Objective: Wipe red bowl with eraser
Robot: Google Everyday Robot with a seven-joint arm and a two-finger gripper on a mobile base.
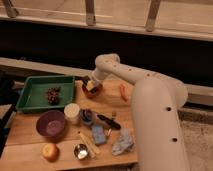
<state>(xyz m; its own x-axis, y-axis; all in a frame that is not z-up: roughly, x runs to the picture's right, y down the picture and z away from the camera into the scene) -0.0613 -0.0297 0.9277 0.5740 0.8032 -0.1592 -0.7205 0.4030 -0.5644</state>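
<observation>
Far to the left of the end effector, the green tray [31, 95] sits on the tabletop [107, 104] with a dark cluster [52, 94] inside it. Below and left of the end effector comes the purple bowl [51, 124], and nearer the front edge a round orange fruit [50, 151]. Closer in, just down-left of the end effector, stands a white cup [72, 112]. Now the action: the end effector [89, 84] is over the red bowl [95, 93], clenched on the eraser [90, 86], whose pale face shows against the bowl's inside. Straight below it is a small dark pot [87, 117], then a blue sponge [98, 134] and a shiny metal cup [81, 150] near the front. Down-right lies the black-handled tool [108, 121], and further on a crumpled grey cloth [123, 141]. Just right of the end effector rests an orange-red oblong item [123, 92], beside the big white arm [152, 115].
</observation>
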